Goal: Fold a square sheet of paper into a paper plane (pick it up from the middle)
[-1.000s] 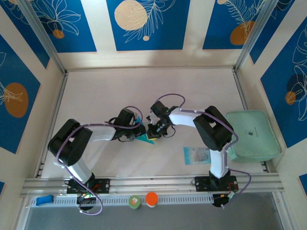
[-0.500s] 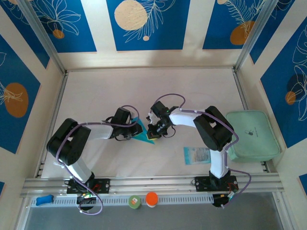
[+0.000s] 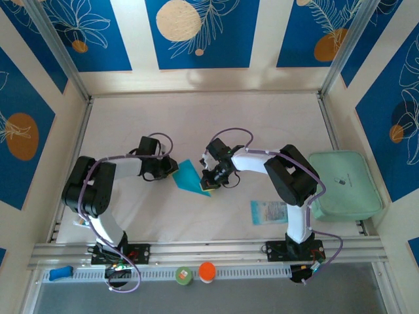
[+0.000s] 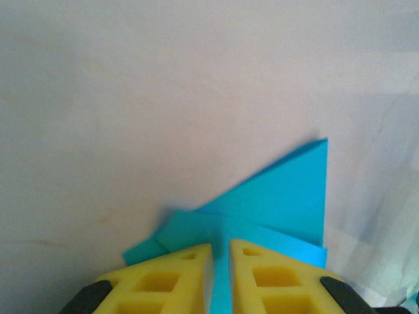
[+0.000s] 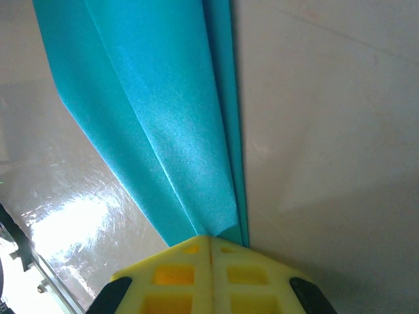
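Observation:
The square sheet of paper (image 3: pixel 188 176) is cyan and folded into a pointed wedge with layered flaps. It lies on the pale table between the two grippers. My left gripper (image 3: pixel 173 171) sits low at the sheet's left edge. In the left wrist view its yellow fingers (image 4: pixel 177 275) stand a narrow gap apart over the folded paper (image 4: pixel 281 196), with cyan showing in the gap at the left gripper (image 4: pixel 220 247). My right gripper (image 3: pixel 209 184) is shut on the sheet's other end. In the right wrist view the paper (image 5: pixel 163 131) runs out from the right gripper (image 5: pixel 211 239).
A mint-green rounded pad (image 3: pixel 344 185) lies at the right edge. A pale printed packet (image 3: pixel 268 212) lies near the right arm's base. An orange cap (image 3: pixel 207 271) and a green cap (image 3: pixel 183 275) sit on the front rail. Frame posts and walls close in the table.
My left arm has drawn back to the left along the sheet, uncovering more of the cyan paper. The right gripper has stayed in place, still shut on the paper.

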Controlling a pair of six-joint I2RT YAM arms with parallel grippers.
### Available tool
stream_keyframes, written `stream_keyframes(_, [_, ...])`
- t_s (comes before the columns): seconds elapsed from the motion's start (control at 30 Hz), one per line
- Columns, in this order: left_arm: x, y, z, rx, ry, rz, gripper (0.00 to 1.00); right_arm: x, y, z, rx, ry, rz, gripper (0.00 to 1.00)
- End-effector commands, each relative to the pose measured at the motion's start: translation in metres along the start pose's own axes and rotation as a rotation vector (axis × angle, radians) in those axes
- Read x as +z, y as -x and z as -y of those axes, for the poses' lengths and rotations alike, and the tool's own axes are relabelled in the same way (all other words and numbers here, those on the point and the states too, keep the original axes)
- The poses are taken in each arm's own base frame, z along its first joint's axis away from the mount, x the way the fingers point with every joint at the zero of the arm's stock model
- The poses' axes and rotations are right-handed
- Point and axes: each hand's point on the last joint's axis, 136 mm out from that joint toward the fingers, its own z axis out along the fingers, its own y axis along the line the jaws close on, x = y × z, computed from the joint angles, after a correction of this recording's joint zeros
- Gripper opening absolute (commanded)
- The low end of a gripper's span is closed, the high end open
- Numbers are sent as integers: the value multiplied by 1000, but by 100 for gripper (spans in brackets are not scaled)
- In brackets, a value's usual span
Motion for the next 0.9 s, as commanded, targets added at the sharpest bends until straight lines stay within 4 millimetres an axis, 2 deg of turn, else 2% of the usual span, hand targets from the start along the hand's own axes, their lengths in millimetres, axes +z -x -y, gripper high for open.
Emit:
stream_keyframes(0.0, [-6,21,-61,-42,208,55,19,21,-69,89,155,-311,-213,0])
stream_keyframes(0.17, [-10,32,-70,-63,217,69,19,21,-68,86,160,-303,-208,0])
stream_keyframes(0.27, [-18,43,-56,-46,179,89,20,19,-61,78,154,-268,-184,0])
stream_keyframes(0.37, [-36,58,-30,-22,127,129,21,12,-42,55,130,-191,-128,0])
stream_keyframes(0.5, [-67,66,9,-9,27,194,24,-15,1,3,69,-32,7,3])
stream_keyframes(0.6, [-84,59,23,-23,-21,224,28,-40,27,-31,22,69,111,11])
stream_keyframes(0.67, [-88,49,27,-41,-48,231,31,-51,38,-41,1,103,164,17])
stream_keyframes(0.87, [-91,16,23,-125,-102,232,45,-57,67,-39,-39,93,234,30])
